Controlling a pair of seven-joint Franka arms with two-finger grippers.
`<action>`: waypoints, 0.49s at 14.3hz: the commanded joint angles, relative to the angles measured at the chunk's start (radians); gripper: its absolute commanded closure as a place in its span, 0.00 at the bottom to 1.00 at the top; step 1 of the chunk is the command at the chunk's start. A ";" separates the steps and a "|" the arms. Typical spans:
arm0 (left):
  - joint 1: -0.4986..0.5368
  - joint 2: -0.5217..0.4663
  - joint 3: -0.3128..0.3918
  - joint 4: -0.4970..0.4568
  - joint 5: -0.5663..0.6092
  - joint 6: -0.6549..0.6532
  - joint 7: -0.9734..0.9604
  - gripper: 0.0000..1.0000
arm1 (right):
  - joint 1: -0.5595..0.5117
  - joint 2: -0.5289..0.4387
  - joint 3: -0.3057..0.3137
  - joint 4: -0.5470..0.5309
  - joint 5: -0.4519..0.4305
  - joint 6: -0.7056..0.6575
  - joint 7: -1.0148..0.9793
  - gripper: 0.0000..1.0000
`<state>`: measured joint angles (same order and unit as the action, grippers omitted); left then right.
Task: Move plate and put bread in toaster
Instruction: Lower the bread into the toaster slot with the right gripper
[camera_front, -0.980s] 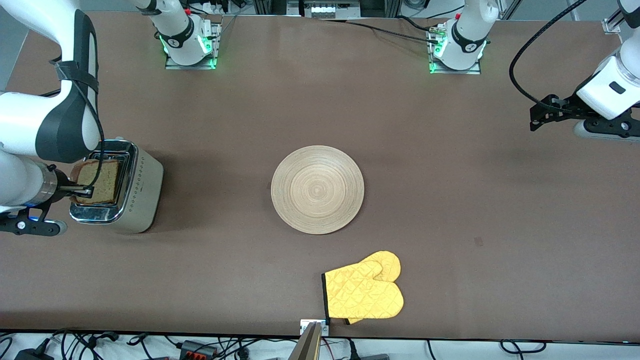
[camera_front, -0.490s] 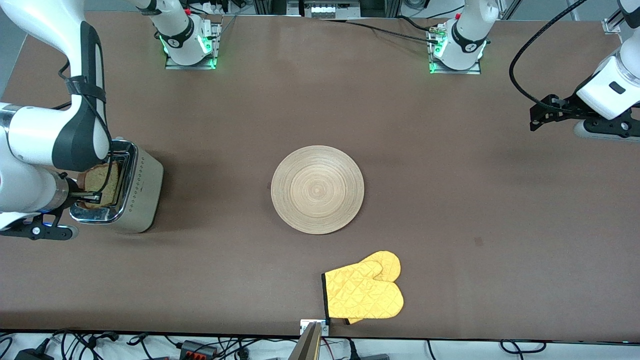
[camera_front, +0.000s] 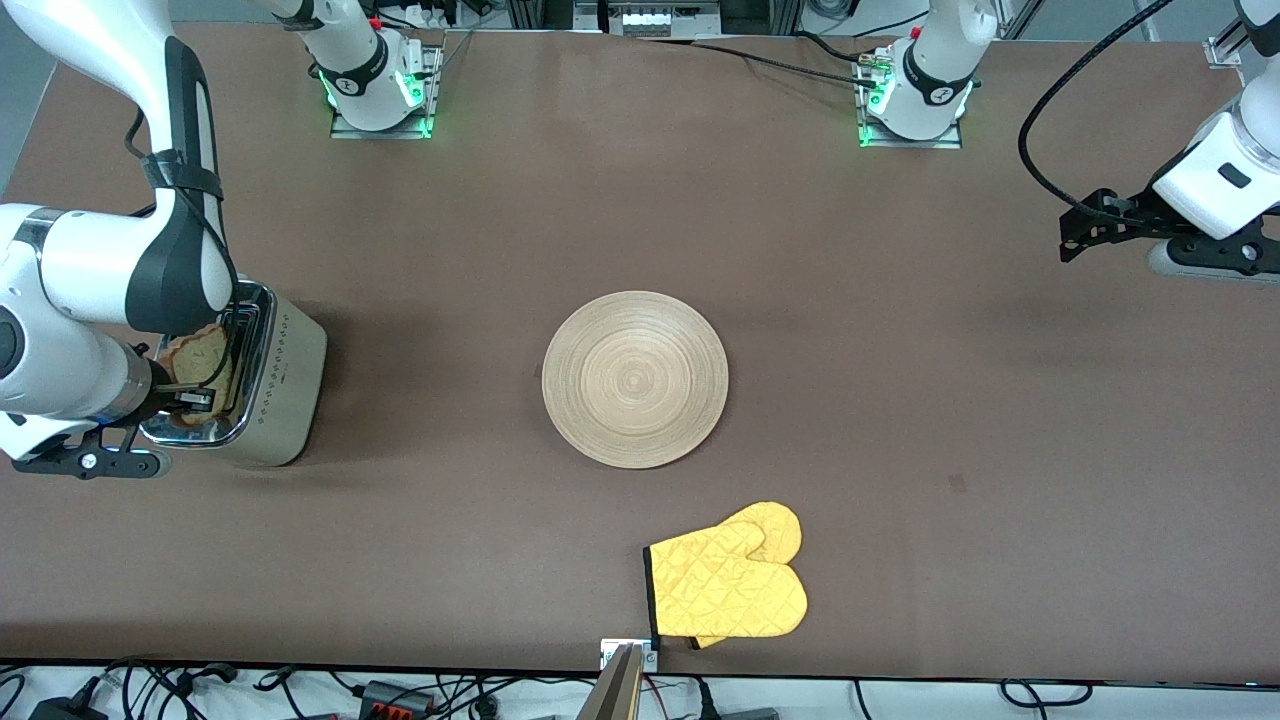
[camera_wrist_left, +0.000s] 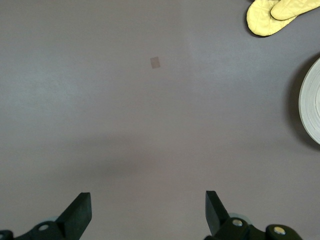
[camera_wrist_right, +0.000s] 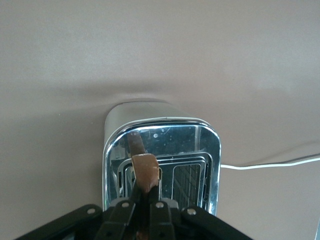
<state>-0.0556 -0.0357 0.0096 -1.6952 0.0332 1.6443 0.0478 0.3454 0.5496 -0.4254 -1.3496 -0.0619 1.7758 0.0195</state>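
Note:
The toaster (camera_front: 270, 385) stands at the right arm's end of the table, chrome top up; it also shows in the right wrist view (camera_wrist_right: 165, 150). My right gripper (camera_front: 190, 398) is shut on the bread (camera_front: 197, 362) and holds it on edge, partly down in a toaster slot. In the right wrist view the bread (camera_wrist_right: 145, 172) shows as a thin brown edge between the gripper's (camera_wrist_right: 145, 200) fingers, over the slot. The plate (camera_front: 635, 379) lies at the table's middle; its rim shows in the left wrist view (camera_wrist_left: 310, 107). My left gripper (camera_wrist_left: 147, 212) is open and empty, waiting above the table's left arm end.
A yellow oven mitt (camera_front: 728, 585) lies nearer the front camera than the plate, by the table's edge; it also shows in the left wrist view (camera_wrist_left: 277, 15). The toaster's white cord (camera_wrist_right: 270, 164) trails over the table beside it.
My right gripper has lowered the bread from above the toaster into a slot, so less of the slice shows. The left arm has not moved.

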 joint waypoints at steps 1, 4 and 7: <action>-0.003 -0.027 0.001 -0.020 -0.009 -0.006 -0.008 0.00 | -0.005 0.000 -0.001 -0.043 0.014 0.071 0.005 1.00; -0.003 -0.027 0.001 -0.020 -0.009 -0.006 -0.008 0.00 | -0.005 0.006 -0.003 -0.036 0.014 0.076 0.004 1.00; -0.003 -0.027 0.001 -0.020 -0.009 -0.006 -0.006 0.00 | 0.006 -0.002 -0.004 -0.034 0.016 0.048 0.065 1.00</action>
<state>-0.0556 -0.0357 0.0097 -1.6952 0.0332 1.6442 0.0478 0.3416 0.5519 -0.4303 -1.3621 -0.0618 1.8144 0.0410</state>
